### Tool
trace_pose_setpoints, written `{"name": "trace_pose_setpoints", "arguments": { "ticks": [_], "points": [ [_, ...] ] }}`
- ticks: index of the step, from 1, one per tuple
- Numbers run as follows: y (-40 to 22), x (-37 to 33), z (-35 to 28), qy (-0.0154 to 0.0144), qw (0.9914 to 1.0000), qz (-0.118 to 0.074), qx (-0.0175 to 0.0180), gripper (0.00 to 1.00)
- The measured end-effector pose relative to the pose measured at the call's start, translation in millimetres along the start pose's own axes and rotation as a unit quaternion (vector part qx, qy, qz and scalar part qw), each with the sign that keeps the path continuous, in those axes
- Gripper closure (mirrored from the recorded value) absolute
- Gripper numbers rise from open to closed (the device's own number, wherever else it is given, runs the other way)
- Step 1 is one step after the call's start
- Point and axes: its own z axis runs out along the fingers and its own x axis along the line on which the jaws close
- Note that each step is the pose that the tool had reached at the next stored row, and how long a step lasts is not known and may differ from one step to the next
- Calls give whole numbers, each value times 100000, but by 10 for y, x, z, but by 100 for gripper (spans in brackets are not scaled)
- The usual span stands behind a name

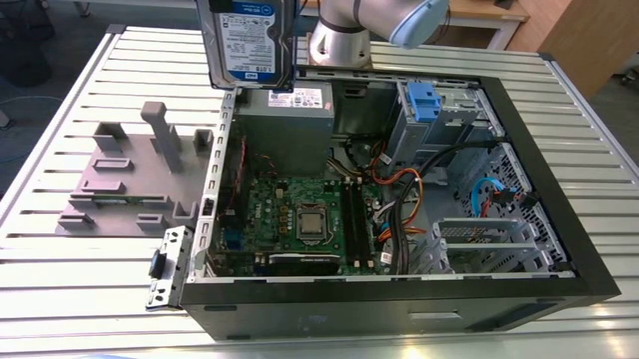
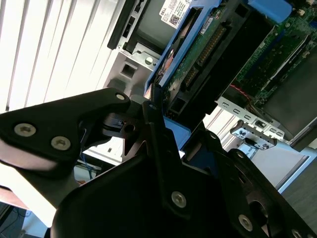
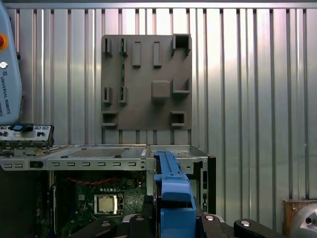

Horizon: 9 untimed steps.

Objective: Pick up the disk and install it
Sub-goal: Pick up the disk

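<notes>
The disk (image 1: 248, 41), a silver drive with a white-and-blue label in a blue bracket, hangs upright in the air above the back left corner of the open computer case (image 1: 559, 224). In the second wrist view my gripper (image 2: 171, 124) is shut on it, black fingers (image 2: 154, 124) clamping the blue bracket, with the drive's green circuit side (image 2: 203, 54) facing the camera. In the first wrist view the blue bracket edge of the disk (image 3: 171, 193) sticks out from between the gripper parts, over the case's rim.
The case lies open on a slatted metal table (image 1: 100, 277), showing motherboard (image 1: 299, 217), cables and a drive cage with a blue part (image 1: 424, 101) at the back right. A grey plastic stand (image 1: 130, 172) with upright posts sits at the exterior view's left of the case.
</notes>
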Motion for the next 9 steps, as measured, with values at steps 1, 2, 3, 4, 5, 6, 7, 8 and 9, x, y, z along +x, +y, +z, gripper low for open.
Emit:
{"name": "trace_pose_setpoints", "arguments": {
  "ticks": [1,2,3,4,5,6,7,8,9],
  "points": [
    [-3,0,0,0,100000,0,0,63],
    [-6,0,0,1,100000,0,-1,63],
    [-9,0,0,-3,100000,0,1,63],
    [-12,0,0,-3,100000,-1,3,63],
    [-15,0,0,-1,100000,-1,0,63],
    [-18,0,0,2,100000,1,-3,63],
    [-21,-1,0,-1,100000,1,0,63],
    [-24,-1,0,0,100000,-1,-2,63],
    [-27,-1,0,0,100000,0,0,63]
  ]
}}
